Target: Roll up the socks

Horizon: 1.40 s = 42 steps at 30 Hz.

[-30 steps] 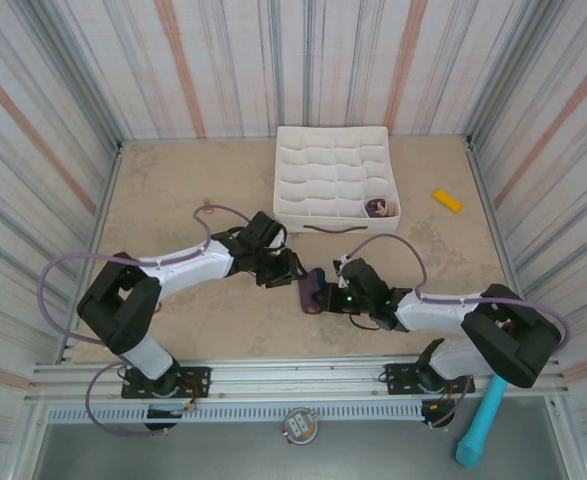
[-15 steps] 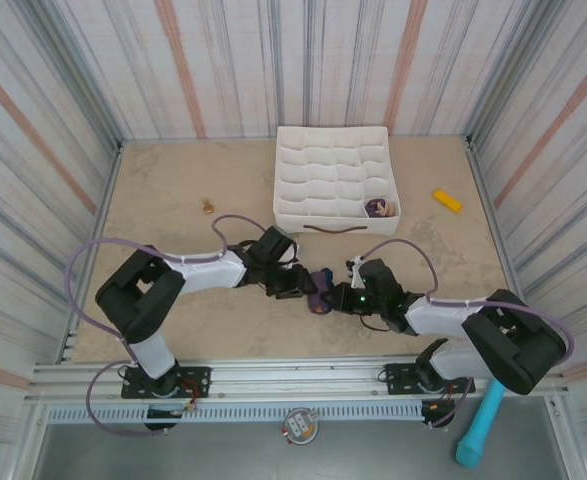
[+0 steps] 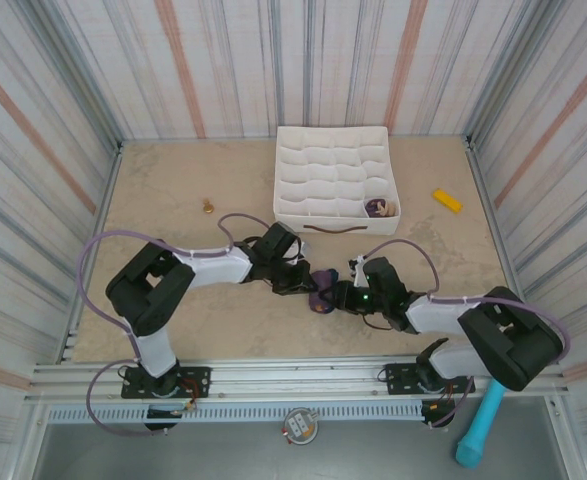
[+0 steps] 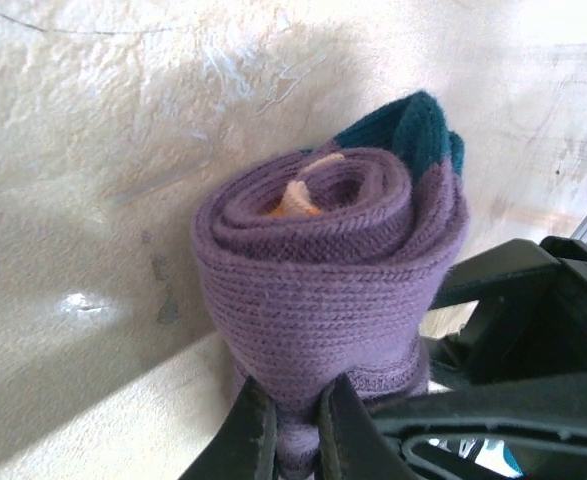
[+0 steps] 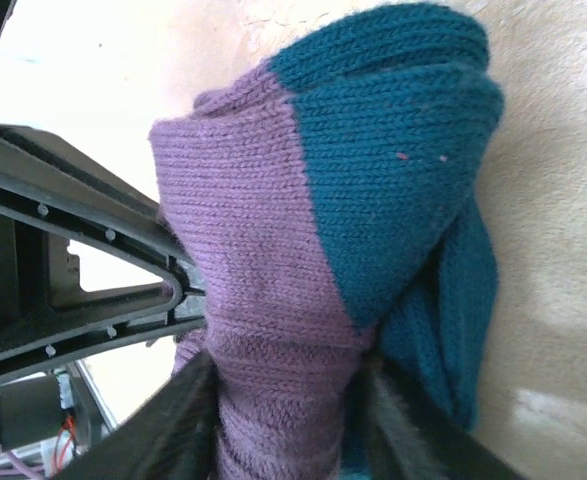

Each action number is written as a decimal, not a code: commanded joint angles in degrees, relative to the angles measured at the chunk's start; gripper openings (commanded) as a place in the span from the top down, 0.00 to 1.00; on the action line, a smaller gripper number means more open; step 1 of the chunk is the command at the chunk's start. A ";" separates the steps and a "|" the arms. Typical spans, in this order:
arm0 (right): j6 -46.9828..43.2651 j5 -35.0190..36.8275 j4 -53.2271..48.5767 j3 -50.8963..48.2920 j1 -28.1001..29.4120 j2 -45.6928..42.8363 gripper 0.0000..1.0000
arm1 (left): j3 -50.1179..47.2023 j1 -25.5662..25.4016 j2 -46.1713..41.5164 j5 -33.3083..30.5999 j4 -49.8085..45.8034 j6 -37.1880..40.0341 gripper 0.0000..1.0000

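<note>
The socks (image 3: 322,290) sit as one tight purple roll on the beige surface (image 3: 223,325), in front of the white tray (image 3: 323,216) and well apart from it, between the two arms. In the left wrist view the roll (image 4: 333,290) stands on end, spiral facing the camera, a teal heel poking out behind and a speck of orange at the core. The left claw (image 4: 291,400) is narrowed onto the roll's lower edge, pinching the knit. The right claw (image 5: 288,420) straddles the bundle, its fingers (image 5: 188,425) apart on either side of the purple and teal fabric; whether they squeeze it or merely flank it I cannot tell.
</note>
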 commanded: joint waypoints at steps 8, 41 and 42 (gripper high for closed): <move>-2.90 6.99 -32.69 5.10 -2.93 -15.71 0.27 | 5.63 -1.99 2.42 -6.84 -13.07 4.61 0.97; -0.77 7.62 -17.48 4.89 2.10 6.03 1.00 | -0.09 -0.33 0.46 -5.03 -5.58 -0.76 0.66; -1.20 7.66 -18.53 5.54 2.01 5.50 1.00 | -0.21 0.51 -0.36 -4.11 -5.69 -0.73 0.58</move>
